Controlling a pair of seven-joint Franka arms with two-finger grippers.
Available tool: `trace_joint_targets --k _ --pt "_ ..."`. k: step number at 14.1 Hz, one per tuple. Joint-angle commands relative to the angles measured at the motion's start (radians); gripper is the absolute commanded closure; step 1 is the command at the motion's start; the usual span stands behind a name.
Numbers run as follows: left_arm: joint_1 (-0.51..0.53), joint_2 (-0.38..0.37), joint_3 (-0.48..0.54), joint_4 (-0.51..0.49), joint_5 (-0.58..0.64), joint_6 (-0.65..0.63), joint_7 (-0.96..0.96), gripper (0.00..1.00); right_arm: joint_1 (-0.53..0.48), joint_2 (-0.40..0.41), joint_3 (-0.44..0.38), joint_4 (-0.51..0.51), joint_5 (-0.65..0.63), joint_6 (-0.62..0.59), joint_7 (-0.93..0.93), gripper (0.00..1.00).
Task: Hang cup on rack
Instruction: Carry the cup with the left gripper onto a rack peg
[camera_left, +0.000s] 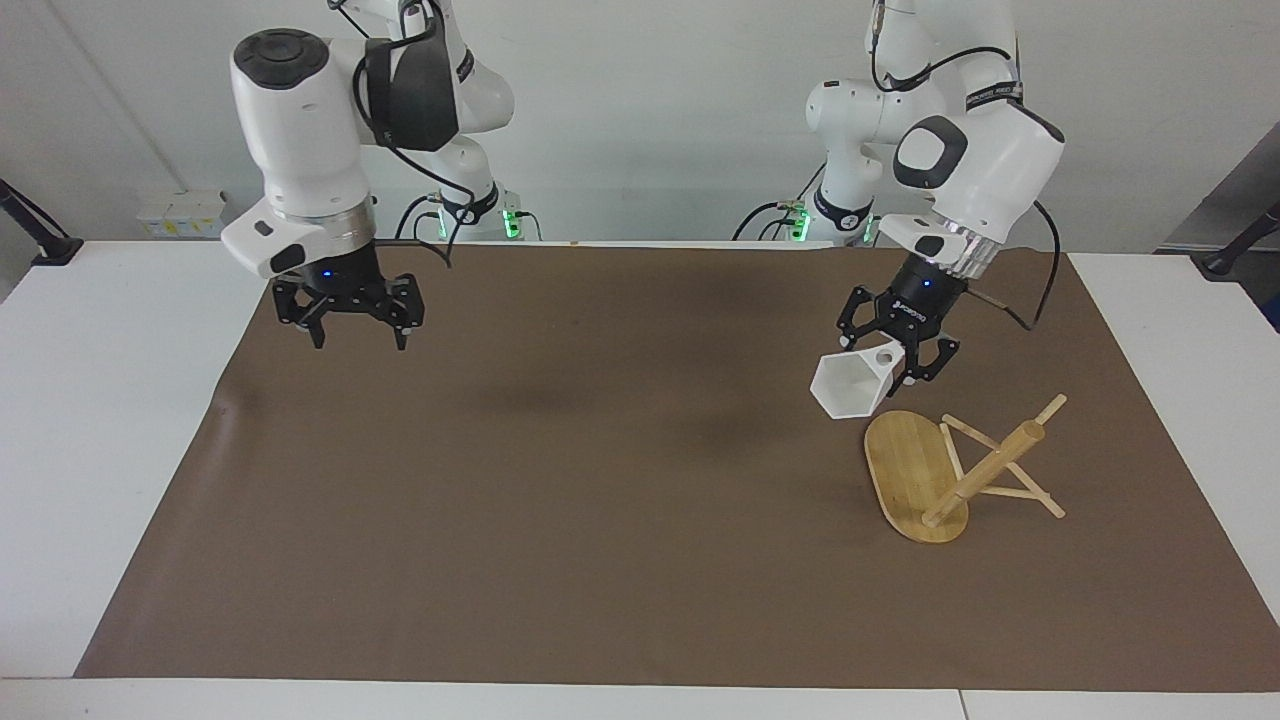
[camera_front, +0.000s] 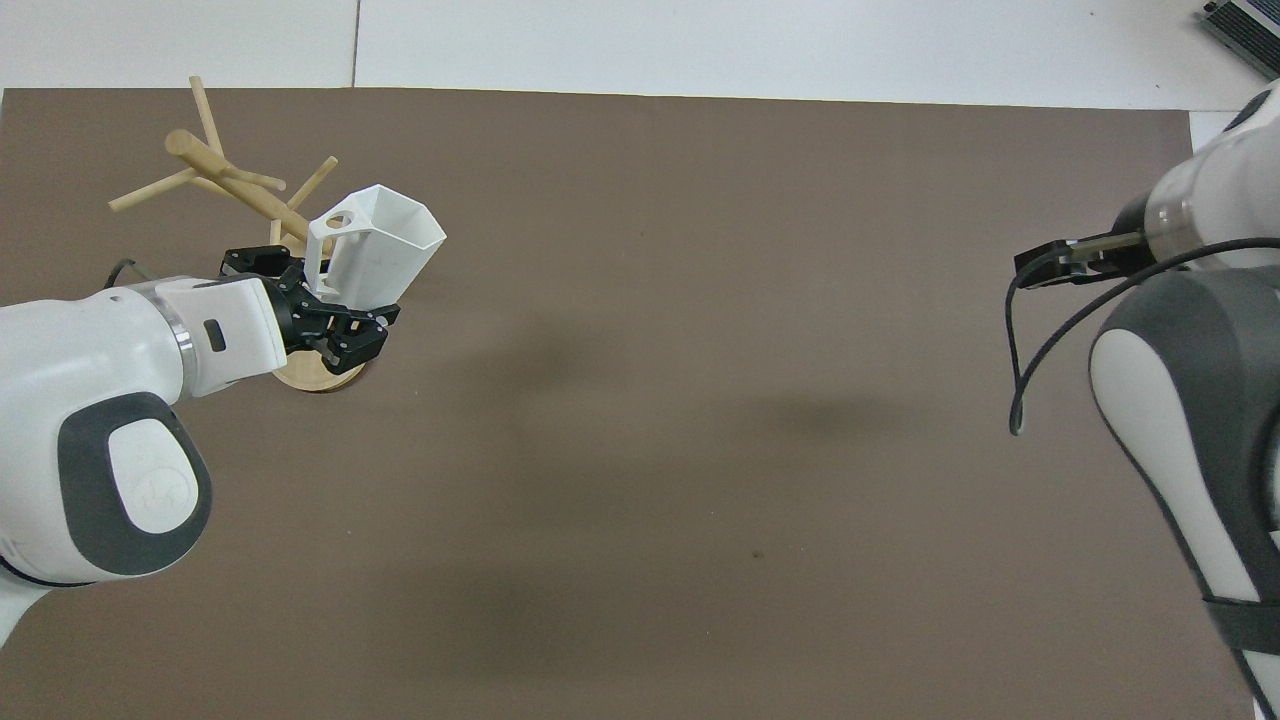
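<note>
The white faceted cup (camera_left: 850, 386) hangs in my left gripper (camera_left: 900, 352), which is part-open around its body. The cup is tilted, its hexagonal mouth facing sideways toward the middle of the table. It is in the air over the mat, just above the edge of the rack's base. The bamboo rack (camera_left: 985, 470) stands upright, with its oval base (camera_left: 900, 465) flat on the mat and its post and pegs in the air. In the overhead view the cup (camera_front: 385, 245) and left gripper (camera_front: 325, 305) cover part of the rack (camera_front: 225, 180). My right gripper (camera_left: 352, 322) is open and empty.
A brown mat (camera_left: 600, 480) covers most of the white table (camera_left: 110, 420). My right gripper hangs over the mat's corner at the right arm's end, near the robots. A wall socket box (camera_left: 185, 212) sits at that end.
</note>
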Motion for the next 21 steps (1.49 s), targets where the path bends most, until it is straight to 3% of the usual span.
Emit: trace_joint_targets --k 1,7,9,11,17,21 --pt "0.000 0.068 0.000 0.079 0.088 0.017 -0.119 1.00 0.001 -0.012 -0.067 -0.020 0.003 0.013 -0.059 0.00" --pt "0.052 0.126 0.001 0.169 0.270 0.008 -0.202 1.00 -0.001 -0.017 -0.078 -0.018 0.010 -0.007 -0.050 0.00" --pt "0.057 0.162 0.001 0.211 0.298 -0.039 -0.203 1.00 -0.002 -0.017 -0.107 -0.008 0.097 -0.016 -0.041 0.00" --pt "0.058 0.163 0.001 0.208 0.298 -0.043 -0.246 1.00 -0.002 -0.017 -0.139 -0.006 0.155 -0.035 -0.038 0.00" --pt "0.058 0.172 0.003 0.191 0.321 -0.040 -0.442 1.00 -0.002 -0.023 -0.118 0.040 0.176 -0.112 0.058 0.00" --pt "0.063 0.166 0.006 0.176 0.399 -0.053 -0.635 1.00 -0.004 -0.023 -0.117 0.080 0.193 -0.153 0.083 0.00"
